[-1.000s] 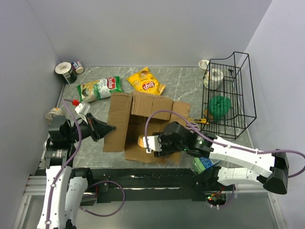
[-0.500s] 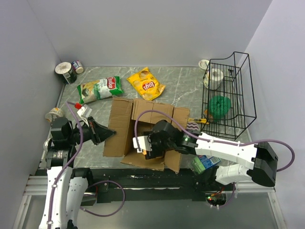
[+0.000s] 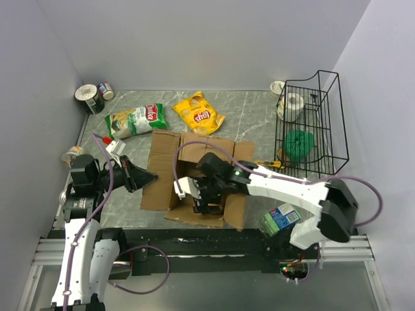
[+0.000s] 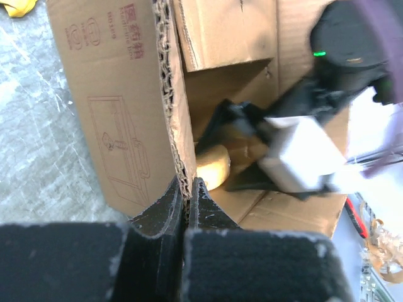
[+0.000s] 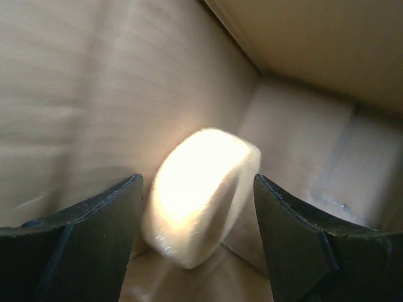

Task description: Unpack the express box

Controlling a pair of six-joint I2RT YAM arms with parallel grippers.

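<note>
Room: pale lilac walls closing in on the left, top and right of the top view.
Surface: grey marbled table [image 3: 249,110] across the middle of the frame. Black wire basket [image 3: 338,123] at the right edge. Green chip bag [image 3: 136,120] and yellow chip bag [image 3: 199,112] at upper centre. Small green-blue packet box [image 3: 280,218] at lower right.
Left gripper [image 4: 186,189]: clamped on the corrugated edge of the carton's left flap, bottom centre of the left wrist view, nothing but cardboard between the fingers.
Right gripper [image 5: 196,189]: down inside the carton, fingers [image 5: 94,233] spread wide, one at each lower corner of the right wrist view. Pale rounded item [image 5: 208,163] between them, contact not discernible.
Express box [image 3: 162,165]: brown corrugated carton at the centre of the top view, flaps splayed outward. Line drawing and printed characters on the left flap. Interior open to above, pale item on its floor.
</note>
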